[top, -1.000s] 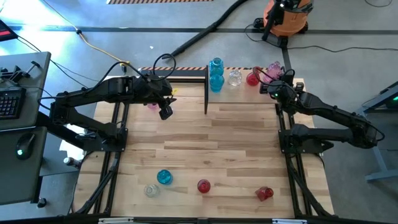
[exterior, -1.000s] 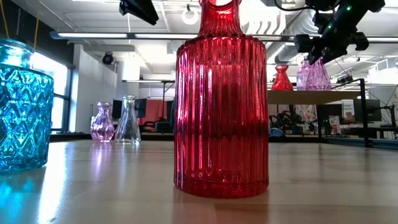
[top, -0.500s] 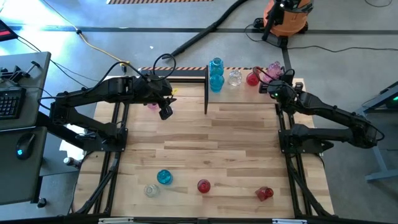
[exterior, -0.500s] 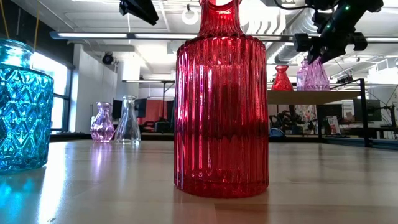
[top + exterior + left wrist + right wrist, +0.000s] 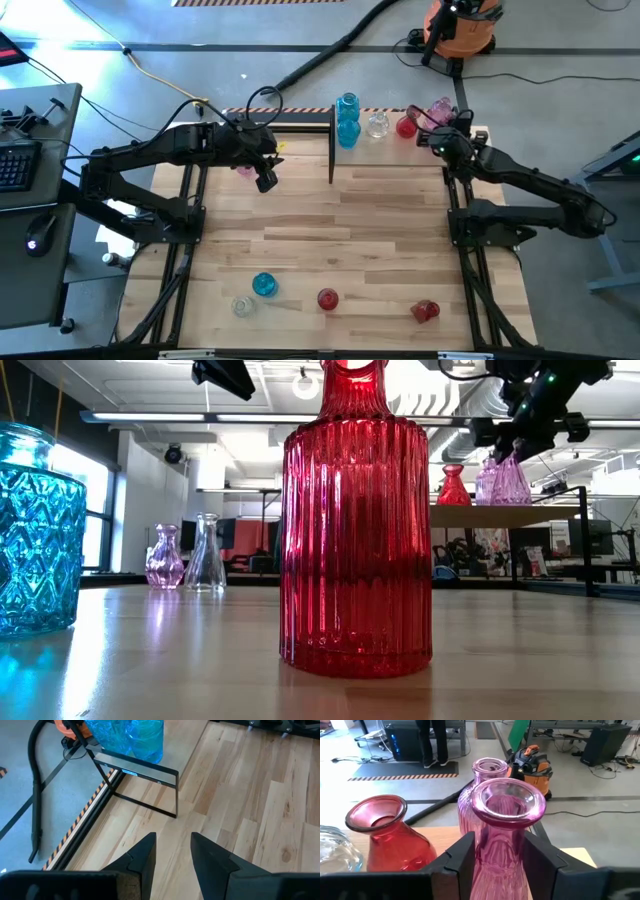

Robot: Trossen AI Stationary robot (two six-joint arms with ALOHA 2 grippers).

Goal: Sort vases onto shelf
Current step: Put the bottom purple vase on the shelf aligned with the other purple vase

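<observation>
My right gripper [image 5: 437, 139] is at the far right, over the plywood shelf [image 5: 520, 516], shut on an upright pink vase [image 5: 511, 480]. Beside that vase on the shelf stand another pink vase [image 5: 487, 772], a red vase [image 5: 385, 837], a clear vase [image 5: 376, 124] and two blue vases [image 5: 347, 118]. My left gripper [image 5: 265, 181] hangs open above the table's far left, holding nothing; a pink vase [image 5: 245, 170] stands on the table by it. At the near edge stand a blue vase [image 5: 264, 285], a clear vase [image 5: 243, 306] and two red vases [image 5: 327, 298] [image 5: 425, 311]. My right gripper pinches the pink vase's narrow neck [image 5: 497, 845] between its two fingers [image 5: 462, 857], just under the flared rim. The fingers come nearly level, slanting slightly down, from the table's near right. The vase stands upright, its base at the shelf top's height; whether it rests there I cannot tell.
A thin black metal frame [image 5: 332, 145] stands upright at the shelf's left end. An orange shop vacuum [image 5: 458, 25] and its hose lie on the floor behind the table. The table's middle holds bare wood [image 5: 340, 220]. A desk with a keyboard [image 5: 15, 165] stands at the left.
</observation>
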